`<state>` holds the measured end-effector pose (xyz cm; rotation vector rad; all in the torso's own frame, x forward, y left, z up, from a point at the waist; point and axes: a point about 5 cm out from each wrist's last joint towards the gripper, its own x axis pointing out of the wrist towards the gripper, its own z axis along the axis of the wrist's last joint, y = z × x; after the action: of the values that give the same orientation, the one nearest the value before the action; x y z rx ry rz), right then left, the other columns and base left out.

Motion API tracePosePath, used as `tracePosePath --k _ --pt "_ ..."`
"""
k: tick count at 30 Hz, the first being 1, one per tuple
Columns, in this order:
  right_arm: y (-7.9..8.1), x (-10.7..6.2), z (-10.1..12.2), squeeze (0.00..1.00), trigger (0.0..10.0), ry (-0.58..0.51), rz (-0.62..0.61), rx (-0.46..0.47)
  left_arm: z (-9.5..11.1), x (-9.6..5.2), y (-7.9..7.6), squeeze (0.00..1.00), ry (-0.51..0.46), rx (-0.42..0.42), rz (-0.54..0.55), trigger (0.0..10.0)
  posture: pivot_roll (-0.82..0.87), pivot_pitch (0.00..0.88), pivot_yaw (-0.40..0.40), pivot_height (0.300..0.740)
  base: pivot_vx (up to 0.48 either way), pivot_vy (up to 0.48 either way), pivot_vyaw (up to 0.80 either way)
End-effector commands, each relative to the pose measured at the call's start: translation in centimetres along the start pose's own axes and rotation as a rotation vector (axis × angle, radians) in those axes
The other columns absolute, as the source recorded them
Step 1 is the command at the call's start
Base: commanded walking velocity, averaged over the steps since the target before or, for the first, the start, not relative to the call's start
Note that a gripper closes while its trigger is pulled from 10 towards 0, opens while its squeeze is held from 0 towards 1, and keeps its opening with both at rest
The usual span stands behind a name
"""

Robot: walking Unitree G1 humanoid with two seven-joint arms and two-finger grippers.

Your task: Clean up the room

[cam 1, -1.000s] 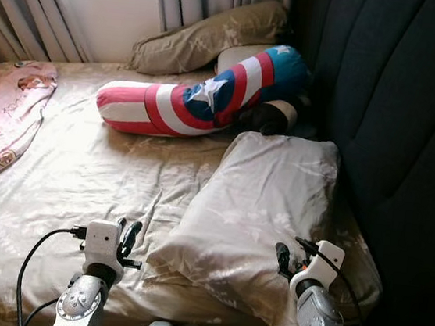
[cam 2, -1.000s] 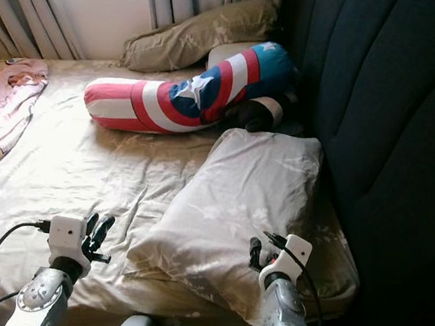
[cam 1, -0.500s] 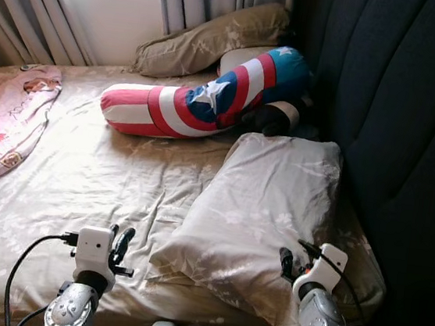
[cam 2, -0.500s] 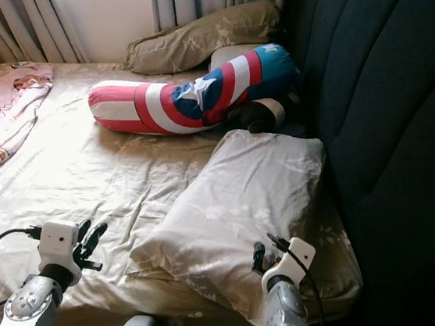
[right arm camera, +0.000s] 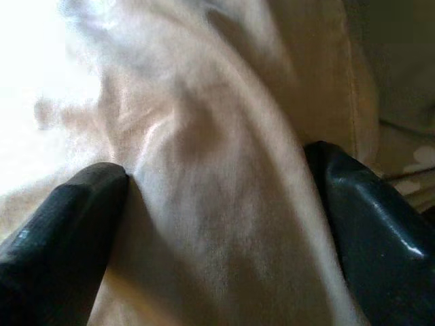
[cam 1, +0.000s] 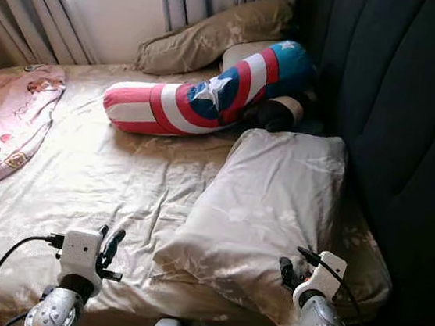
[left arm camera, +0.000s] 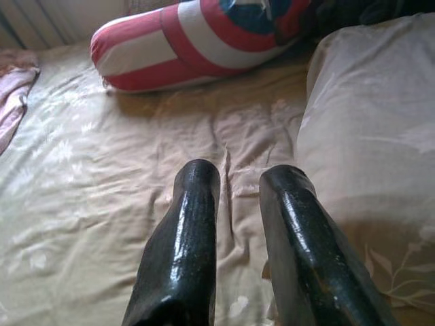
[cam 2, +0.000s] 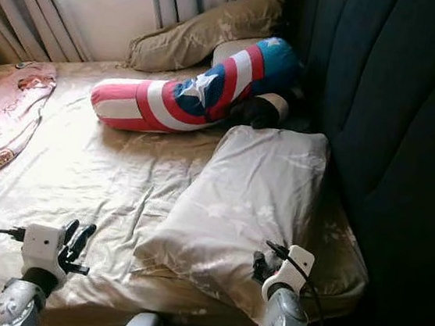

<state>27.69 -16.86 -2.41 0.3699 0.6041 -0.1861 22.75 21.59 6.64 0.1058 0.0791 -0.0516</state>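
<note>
A beige flower-print pillow (cam 1: 268,200) lies on the bed's right side against the headboard. My right gripper (cam 1: 288,272) is at its near corner, open, with pillow fabric (right arm camera: 204,136) bulging between the two spread fingers (right arm camera: 61,231). My left gripper (cam 1: 109,241) hovers over the wrinkled beige sheet (cam 1: 106,174) near the bed's front edge, left of the pillow. Its fingers (left arm camera: 187,224) stand a narrow gap apart with nothing between them. A red, white and blue star-print bolster (cam 1: 209,99) lies across the bed further back.
A tan pillow (cam 1: 208,36) and a white one rest by the grey curtains (cam 1: 32,0) at the back. A dark soft item (cam 1: 274,114) sits behind the beige pillow. A pink printed blanket (cam 1: 6,123) covers the left edge. The dark padded headboard (cam 1: 396,112) walls the right.
My left arm has moved a little left, away from the pillow. The right gripper has stayed at the pillow's corner. The view has shifted slightly.
</note>
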Motion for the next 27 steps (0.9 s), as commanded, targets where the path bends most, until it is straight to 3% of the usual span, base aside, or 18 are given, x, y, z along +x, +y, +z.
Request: tracePosePath --k 1,10,11,27 --pt "0.1 -0.3 -1.6 0.00 10.0 0.073 -0.008 -0.003 0.5 -0.5 0.5 0.00 0.005 0.010 -0.003 10.0 0.19 0.102 0.131 0.652 0.000 0.000 0.00" --pt "0.0 -0.5 -2.2 0.00 10.0 0.081 -0.008 0.002 1.5 -3.3 0.5 0.00 0.017 0.050 0.000 10.0 0.22 0.156 0.130 0.652 0.000 0.000 0.00" --pt "0.3 -0.5 -2.3 0.00 0.0 0.082 0.013 0.012 1.6 -3.2 0.4 0.00 0.021 0.055 -0.002 10.0 0.22 0.163 0.130 0.652 0.000 0.000 0.00" --pt "0.3 -0.6 -2.6 0.00 0.0 0.077 0.038 0.003 2.8 -2.9 0.4 0.00 0.012 0.046 0.016 10.0 0.20 0.135 0.119 0.652 0.000 0.000 -0.05"
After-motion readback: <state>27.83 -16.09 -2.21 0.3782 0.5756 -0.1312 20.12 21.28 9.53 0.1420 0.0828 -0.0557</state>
